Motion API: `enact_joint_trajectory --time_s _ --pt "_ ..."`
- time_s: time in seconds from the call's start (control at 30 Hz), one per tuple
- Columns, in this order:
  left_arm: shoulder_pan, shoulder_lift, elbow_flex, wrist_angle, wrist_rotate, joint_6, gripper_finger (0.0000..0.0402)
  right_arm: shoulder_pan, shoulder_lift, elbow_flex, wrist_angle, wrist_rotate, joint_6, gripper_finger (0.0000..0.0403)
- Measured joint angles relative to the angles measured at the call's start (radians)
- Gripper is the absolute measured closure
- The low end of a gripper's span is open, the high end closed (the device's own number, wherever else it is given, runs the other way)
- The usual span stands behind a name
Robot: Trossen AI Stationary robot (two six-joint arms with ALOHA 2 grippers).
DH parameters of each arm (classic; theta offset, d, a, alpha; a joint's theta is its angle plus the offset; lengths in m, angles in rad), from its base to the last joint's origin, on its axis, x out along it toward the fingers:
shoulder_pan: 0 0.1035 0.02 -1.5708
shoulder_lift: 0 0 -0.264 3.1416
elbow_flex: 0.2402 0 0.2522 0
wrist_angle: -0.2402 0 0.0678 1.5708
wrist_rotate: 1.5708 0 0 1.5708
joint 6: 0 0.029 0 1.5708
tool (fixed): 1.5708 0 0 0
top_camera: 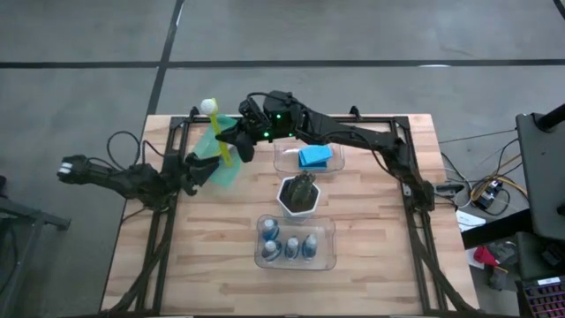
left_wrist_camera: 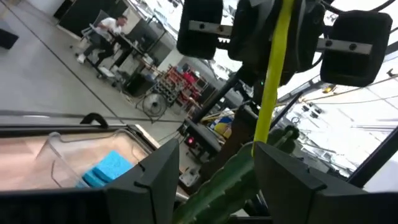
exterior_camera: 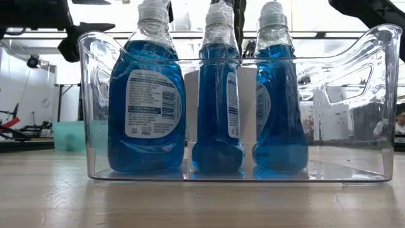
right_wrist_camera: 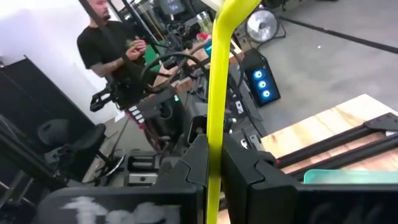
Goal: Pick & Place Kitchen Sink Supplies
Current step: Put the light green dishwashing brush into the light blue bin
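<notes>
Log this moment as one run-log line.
right claw: shut on yellow brush | left claw: open, below brush | sponges: in bin | bottles: in bin

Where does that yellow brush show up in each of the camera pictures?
High view: yellow brush upper left of centre, held by the right gripper over the green tray.
Low view: not in it; bottles fill it.
Left wrist view: its handle runs up, right of centre.
Right wrist view: clamped between the fingers, centre.
Shared landmark: blue sponges, also in the left wrist view.
</notes>
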Motion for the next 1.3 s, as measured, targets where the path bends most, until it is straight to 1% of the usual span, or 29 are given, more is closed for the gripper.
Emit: enact_joint_trajectory --time_s 0.23,0.33,0.47,0.7,0.87,0.97,1.1,1.3 --pt "0.000 0.068 0.043 0.054 -0.001 0.028 0.0204 -0.002 0.000 -0.003 -0.001 0.001 0.003 0.0385" --pt "0.000 0.091 0.069 0.092 0.019 0.046 0.0204 -0.002 0.000 -0.003 -0.001 0.001 0.003 0.0385" --pt "0.001 0.128 0.100 0.091 0.026 0.074 0.0204 -0.002 0.000 -0.005 0.000 0.002 0.007 0.0385" --pt "0.001 0.219 0.144 0.089 0.026 0.078 0.0204 0.000 0.000 -0.005 0.016 0.003 0.014 0.0385" --pt "0.003 0.262 0.180 0.077 0.024 0.087 0.0206 0.000 0.000 -0.005 0.028 0.003 0.033 0.0385" --pt "0.003 0.261 0.196 0.101 0.018 0.087 0.0219 0.000 0.000 -0.005 0.024 0.003 0.036 0.0385" --pt "0.003 0.248 0.192 0.085 0.016 0.062 0.0247 0.000 0.000 -0.005 0.024 0.000 0.037 0.0385" --pt "0.003 0.210 0.190 0.090 0.007 0.055 0.0274 0.004 0.000 -0.005 0.023 -0.028 0.052 0.0385"
